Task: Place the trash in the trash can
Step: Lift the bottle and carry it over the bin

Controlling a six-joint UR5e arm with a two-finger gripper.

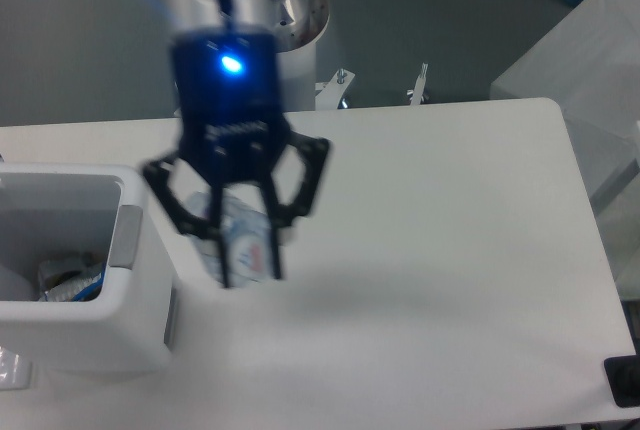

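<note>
One white table (450,250) carries the trash can (110,325) at its left edge, the blue snack wrapper (72,280) lying inside. Just right of the can, the blurred gripper (250,275) hangs above the tabletop, fingers clamped on the clear bottle (243,235).

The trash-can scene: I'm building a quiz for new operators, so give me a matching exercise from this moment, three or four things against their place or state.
Things:
1. bottle
2. snack wrapper
3. trash can
4. gripper

Places or states:
A. standing at the table's left edge, open at the top
B. lying inside the bin
C. held off the table, between the fingers
D. shut, beside the bin's right wall, blue light lit

Pairs: 1-C, 2-B, 3-A, 4-D
</note>
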